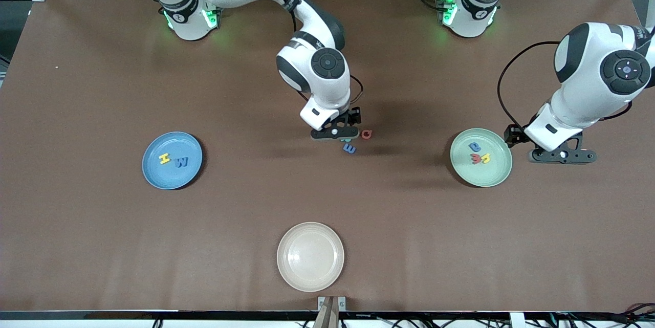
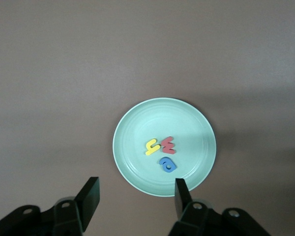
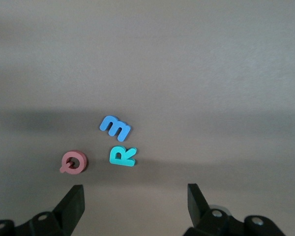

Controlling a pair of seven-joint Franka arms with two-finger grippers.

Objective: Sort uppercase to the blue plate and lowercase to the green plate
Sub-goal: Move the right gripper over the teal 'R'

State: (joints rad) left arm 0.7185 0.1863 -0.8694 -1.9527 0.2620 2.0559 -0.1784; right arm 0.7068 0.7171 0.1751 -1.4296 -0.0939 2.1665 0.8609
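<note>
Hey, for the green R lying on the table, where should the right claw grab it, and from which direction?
Probably straight down from above: the green R lies flat on the table, so only its edges offer grip. The right claw, open, hangs over it. Close across the straight stem and bowl, keeping the fingers off the blue m and red Q beside it.

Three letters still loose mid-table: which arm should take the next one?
Right. The right gripper hangs open directly over the green R, red Q and blue m. The left gripper waits open beside the green plate.
</note>
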